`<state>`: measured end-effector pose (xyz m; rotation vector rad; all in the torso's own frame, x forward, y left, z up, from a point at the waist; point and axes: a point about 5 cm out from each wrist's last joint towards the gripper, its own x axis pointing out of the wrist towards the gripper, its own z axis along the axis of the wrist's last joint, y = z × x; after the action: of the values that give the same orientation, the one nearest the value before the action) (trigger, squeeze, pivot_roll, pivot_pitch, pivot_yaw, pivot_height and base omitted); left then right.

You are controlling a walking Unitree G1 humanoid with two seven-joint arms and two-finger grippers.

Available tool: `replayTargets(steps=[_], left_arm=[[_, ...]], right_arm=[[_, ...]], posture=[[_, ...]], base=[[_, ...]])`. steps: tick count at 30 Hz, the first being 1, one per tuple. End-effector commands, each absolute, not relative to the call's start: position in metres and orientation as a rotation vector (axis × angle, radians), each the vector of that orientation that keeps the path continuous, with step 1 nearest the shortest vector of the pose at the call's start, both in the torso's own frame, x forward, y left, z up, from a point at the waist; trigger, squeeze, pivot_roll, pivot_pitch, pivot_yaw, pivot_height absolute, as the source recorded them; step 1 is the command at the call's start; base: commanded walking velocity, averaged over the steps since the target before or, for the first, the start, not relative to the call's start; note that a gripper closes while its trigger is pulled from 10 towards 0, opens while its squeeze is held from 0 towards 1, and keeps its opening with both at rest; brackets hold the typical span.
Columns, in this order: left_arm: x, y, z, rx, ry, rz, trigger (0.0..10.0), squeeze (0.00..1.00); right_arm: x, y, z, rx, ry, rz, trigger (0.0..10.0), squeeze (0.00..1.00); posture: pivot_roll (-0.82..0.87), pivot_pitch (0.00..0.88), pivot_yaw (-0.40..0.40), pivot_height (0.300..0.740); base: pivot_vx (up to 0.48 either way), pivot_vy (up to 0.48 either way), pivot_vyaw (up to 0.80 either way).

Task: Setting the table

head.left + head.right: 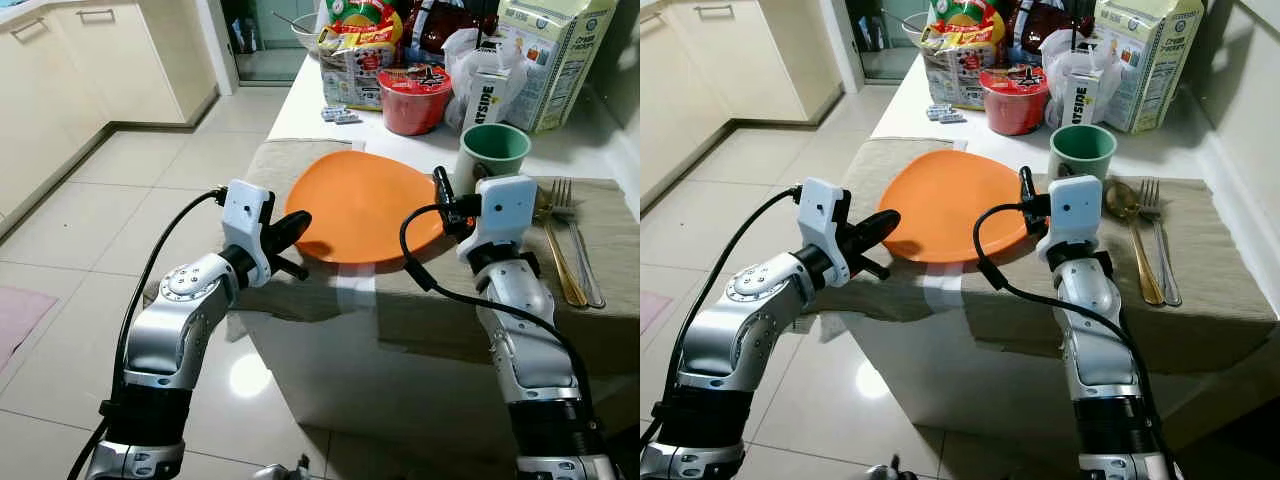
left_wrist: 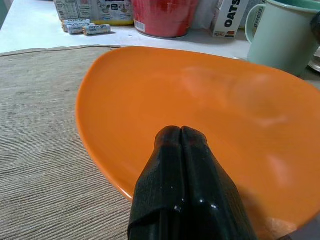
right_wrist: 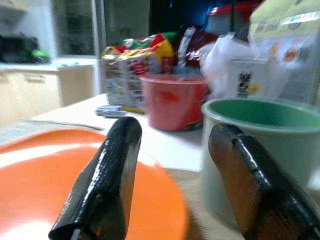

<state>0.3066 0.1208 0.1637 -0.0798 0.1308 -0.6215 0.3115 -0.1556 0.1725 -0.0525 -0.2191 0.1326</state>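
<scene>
an orange plate (image 1: 365, 205) lies flat on a beige ribbed cloth (image 1: 620, 260) that covers the near end of a white table (image 1: 300, 105), the cloth's front edge hanging over the side. the left gripper (image 1: 292, 228) reaches in from the robot's left with its two black fingers (image 2: 182, 185) pressed together, nothing between them, their tips at the plate's near left rim; in the left wrist view they lie low over the rim, and i cannot tell whether they touch it. the right gripper (image 3: 170, 182) is at the plate's right edge, between the plate and a pale green mug (image 1: 492, 152), with its fingers spread apart and empty; one finger (image 3: 102, 175) sits over the orange surface and the other close in front of the mug's side. the mug stands upright on the cloth just beside the plate's far right rim. to the right of the mug a gold spoon (image 1: 560, 255) and a silver fork (image 1: 572, 225) lie side by side on the cloth, handles pointing toward the robot. behind the cloth, on the bare tabletop, stand a red bowl (image 1: 413, 97) with a printed lid, a small oat drink carton (image 1: 483, 95), a large milk carton (image 1: 558, 55), a colourful snack bag (image 1: 358, 40) and a white plastic bag (image 1: 470, 50), with small wrapped packets (image 1: 340, 115) lying near the cloth's far left corner. the tiled floor (image 1: 80, 250) and cream cabinets (image 1: 60, 70) fill the left of the scene.
</scene>
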Motion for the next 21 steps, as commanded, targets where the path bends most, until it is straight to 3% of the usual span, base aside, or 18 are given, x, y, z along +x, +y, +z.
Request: replayTargets(steps=[1,21], left_arm=[[0.305,0.124,0.159,-0.077,0.154,-0.608,10.0,0.00],[0.287,0.120,0.125,-0.101,0.301,-0.629,10.0,0.00]], right_arm=[[0.312,-0.154,0.175,0.039,-0.187,0.177,10.0,0.00],[0.320,-0.163,0.180,0.312,-0.067,0.238,10.0,0.00]], posture=[[-0.17,0.052,0.111,0.740],[-0.16,0.053,0.108,0.740]], base=[[0.000,0.000,0.00],[0.000,0.000,0.00]])
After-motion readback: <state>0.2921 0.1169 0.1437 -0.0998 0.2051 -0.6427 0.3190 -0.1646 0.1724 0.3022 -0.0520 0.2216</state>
